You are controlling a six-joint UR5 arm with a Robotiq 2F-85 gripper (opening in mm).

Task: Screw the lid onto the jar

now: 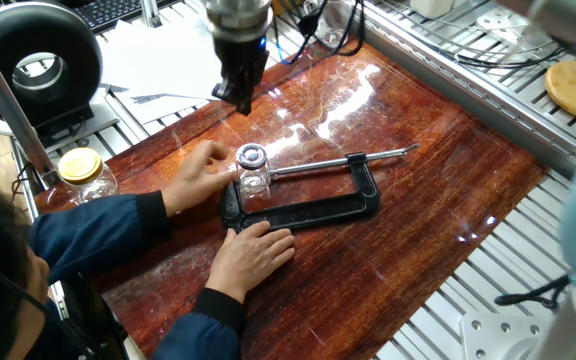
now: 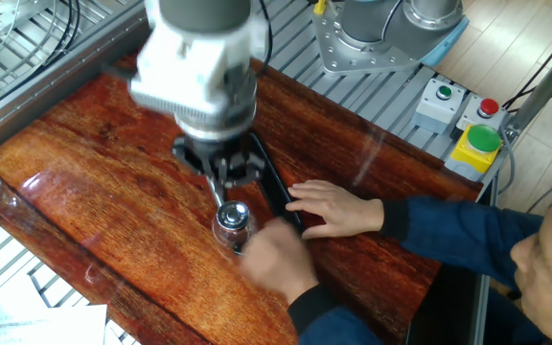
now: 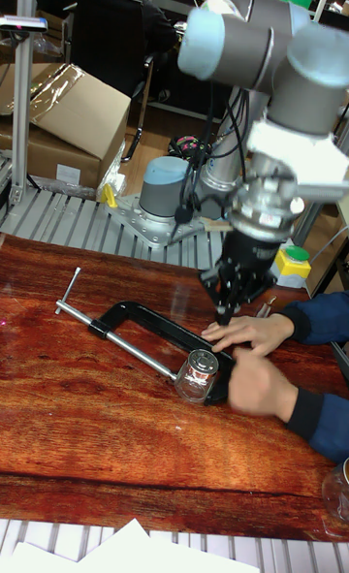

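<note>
Shiny red-brown streaky wood table, black clamp with silver rod on it, see-through jar beside the clamp, dark blue sleeves, yellow-lidded jar at the table's edge

The jar stood on the table within the C-clamp, the lid on it, the gripper above, apart.

**Bright overhead light, glare on wood, motion blur**

The scene is evenly and brightly lit. White glare streaks the glossy surface near its far edge in one fixed view. The claw and arm smear with motion blur in the other fixed view, as does one hand. Shadows are soft and faint.
</note>
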